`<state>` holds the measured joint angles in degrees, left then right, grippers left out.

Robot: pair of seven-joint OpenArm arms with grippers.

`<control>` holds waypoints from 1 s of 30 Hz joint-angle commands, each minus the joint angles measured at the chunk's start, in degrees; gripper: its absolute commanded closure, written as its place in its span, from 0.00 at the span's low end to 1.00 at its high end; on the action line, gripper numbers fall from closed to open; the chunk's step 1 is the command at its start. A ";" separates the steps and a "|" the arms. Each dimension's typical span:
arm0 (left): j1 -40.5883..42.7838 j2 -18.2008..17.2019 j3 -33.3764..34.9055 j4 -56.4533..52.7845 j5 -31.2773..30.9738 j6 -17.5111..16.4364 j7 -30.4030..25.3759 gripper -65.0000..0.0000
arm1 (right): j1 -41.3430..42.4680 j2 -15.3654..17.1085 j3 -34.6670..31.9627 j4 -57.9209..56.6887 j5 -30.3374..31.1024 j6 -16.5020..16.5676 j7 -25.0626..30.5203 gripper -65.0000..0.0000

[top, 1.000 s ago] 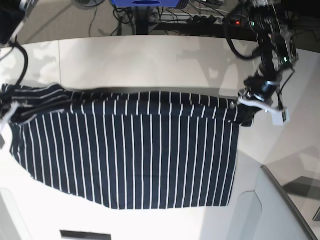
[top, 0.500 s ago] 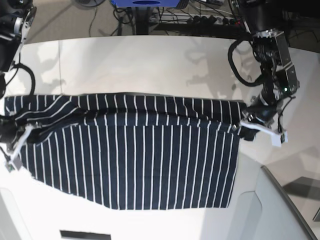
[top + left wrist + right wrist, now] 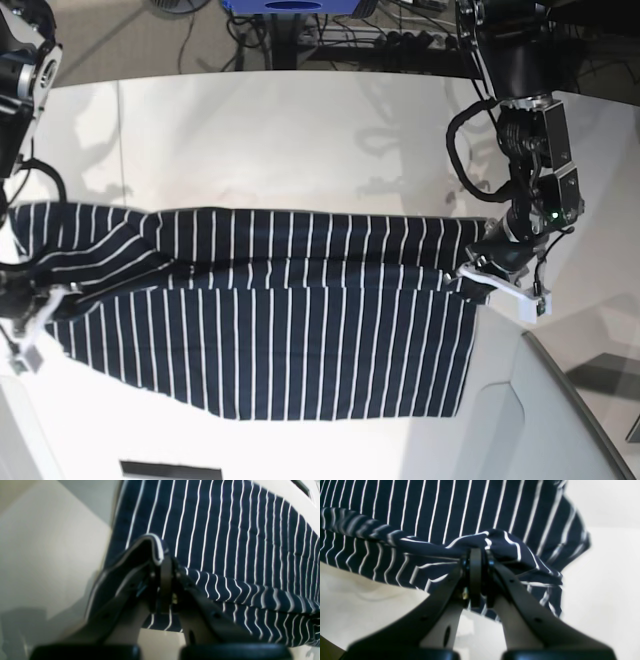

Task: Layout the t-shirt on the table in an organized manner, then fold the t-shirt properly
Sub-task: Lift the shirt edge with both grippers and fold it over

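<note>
Both grippers have dragged the folded top edge further down the frame since a second ago. Navy striped t-shirt (image 3: 270,320) fills the middle of the white table (image 3: 300,130). Left gripper (image 3: 478,268) and right gripper (image 3: 40,300) are clamped tight on opposite fabric corners. I'd keep tension even so the fold lands straight.

We are looking down on the table (image 3: 300,130) from overhead in the base view. In both wrist views we are peering close along clamped jaws, facing the t-shirt (image 3: 237,542) (image 3: 445,517) (image 3: 300,330), which all three views are sharing.
</note>
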<state>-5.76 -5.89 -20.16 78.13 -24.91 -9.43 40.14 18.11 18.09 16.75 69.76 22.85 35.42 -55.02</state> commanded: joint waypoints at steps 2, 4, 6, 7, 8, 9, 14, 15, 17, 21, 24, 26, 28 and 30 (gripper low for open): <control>-2.46 -0.75 -0.45 -0.63 -0.54 -0.46 -1.24 1.00 | 1.54 1.03 -0.53 -1.93 1.10 0.23 3.46 0.99; -3.52 -0.83 -0.45 -1.86 -0.54 -0.46 -1.85 1.00 | 1.89 1.12 -0.89 -4.13 1.10 0.14 5.31 0.99; -3.78 -1.36 0.08 -3.01 -0.11 -0.46 -4.67 1.00 | 2.68 1.12 -0.97 -6.24 1.10 0.14 6.54 0.99; -3.87 -1.45 0.34 -3.71 0.69 -0.46 -5.99 1.00 | 2.86 1.12 -0.97 -7.12 1.10 0.14 6.98 0.99; -3.95 -1.45 1.22 -4.68 1.92 -0.46 -7.48 1.00 | 2.95 1.12 -0.97 -7.82 1.10 0.14 7.60 0.98; -3.95 -1.45 2.19 -5.47 3.24 -0.46 -8.36 1.00 | 3.21 1.12 -0.97 -8.09 1.10 0.14 8.39 0.98; -5.19 -1.45 4.56 -9.69 6.66 -0.46 -13.11 1.00 | 3.65 1.21 -0.97 -8.17 1.10 0.14 11.82 0.75; -5.19 -1.45 4.56 -9.95 6.58 -0.46 -14.07 1.00 | 3.65 1.21 -0.71 -8.09 1.10 0.14 12.34 0.65; -5.19 -1.54 4.47 -9.78 6.58 -0.46 -16.80 0.77 | 3.74 1.65 -0.53 -8.09 1.10 0.14 14.10 0.44; -4.75 -1.45 -0.72 -8.46 6.58 -0.72 -21.28 0.30 | 2.68 2.79 -0.27 -8.00 1.54 0.14 16.74 0.23; -3.52 -1.27 -5.29 -5.56 6.49 -0.81 -21.20 0.13 | -0.75 2.35 5.62 -5.54 1.63 0.14 16.30 0.30; -1.05 -1.27 -6.52 -3.45 6.49 -0.81 -21.20 0.14 | -4.79 0.77 11.86 -2.46 1.63 0.14 14.89 0.32; 2.90 -1.19 -6.52 -0.90 6.49 -0.81 -21.20 0.14 | -8.57 -1.95 18.37 2.20 1.63 0.14 12.43 0.30; 7.03 -1.10 -6.52 0.60 5.08 -0.81 -21.20 0.14 | -12.26 -5.21 23.82 6.07 1.63 0.14 10.23 0.27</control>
<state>2.04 -6.35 -26.50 77.69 -19.46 -10.07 19.99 4.49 11.94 40.95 74.87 22.74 34.81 -46.19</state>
